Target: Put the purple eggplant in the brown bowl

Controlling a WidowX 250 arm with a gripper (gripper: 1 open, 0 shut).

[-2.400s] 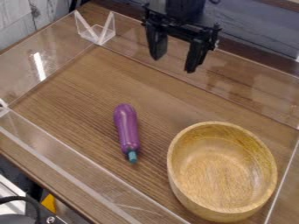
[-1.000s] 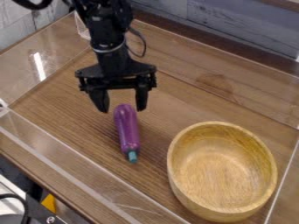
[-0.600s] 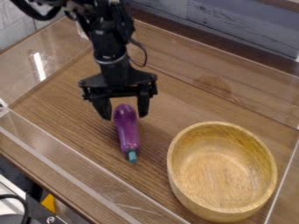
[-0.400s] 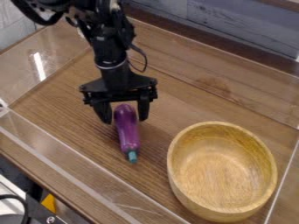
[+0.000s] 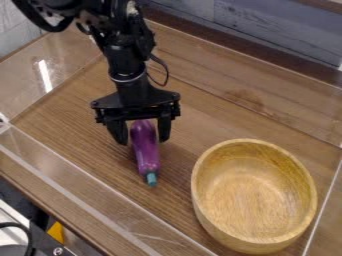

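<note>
purple eggplant (image 5: 144, 152) top behind pincer (image 5: 135, 128)

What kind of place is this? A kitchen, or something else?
Probably a robot test bench, not a kitchen. A black arm's gripper works on a wood-grain table fenced by clear plastic walls, and the only items are a toy eggplant and an empty wooden bowl.

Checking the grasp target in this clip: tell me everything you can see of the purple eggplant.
The purple eggplant is a small, slender toy with a smooth, glossy skin that looks like plastic, and a small teal-green stem tip at its near end. It lies flat on the wooden table, running lengthwise toward the camera, left of the brown bowl and apart from it. The open gripper points down over its far end, a finger on either side; whether they touch it cannot be told.
</note>
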